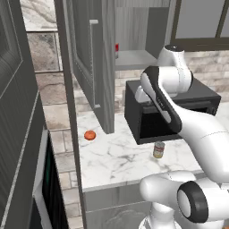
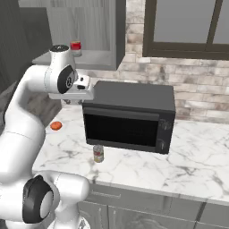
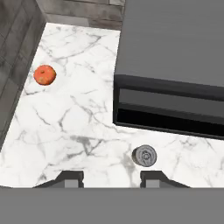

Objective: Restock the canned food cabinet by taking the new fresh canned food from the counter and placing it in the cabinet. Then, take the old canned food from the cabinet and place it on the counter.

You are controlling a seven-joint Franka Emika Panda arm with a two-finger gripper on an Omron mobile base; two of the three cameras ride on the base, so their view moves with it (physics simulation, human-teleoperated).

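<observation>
New yellow-labelled can (image 3: 144, 155) stands upright on the marble bench (image 3: 74, 127), lower centre-right of the hand view, just in front of the black microwave (image 3: 175, 52); long axis vertical, lid facing the camera. End effector (image 3: 111, 179) hangs high above it, looking down, holding nothing; jaws open wide, fingertips (image 3: 70, 178) far apart. Can lies well right of the midline between them. Microwave front edge crowds the far side; open bench to the left, orange fruit (image 3: 44, 75) well apart. Old red can (image 2: 76, 46) sits on the shelf of the open cabinet (image 1: 96, 67).
</observation>
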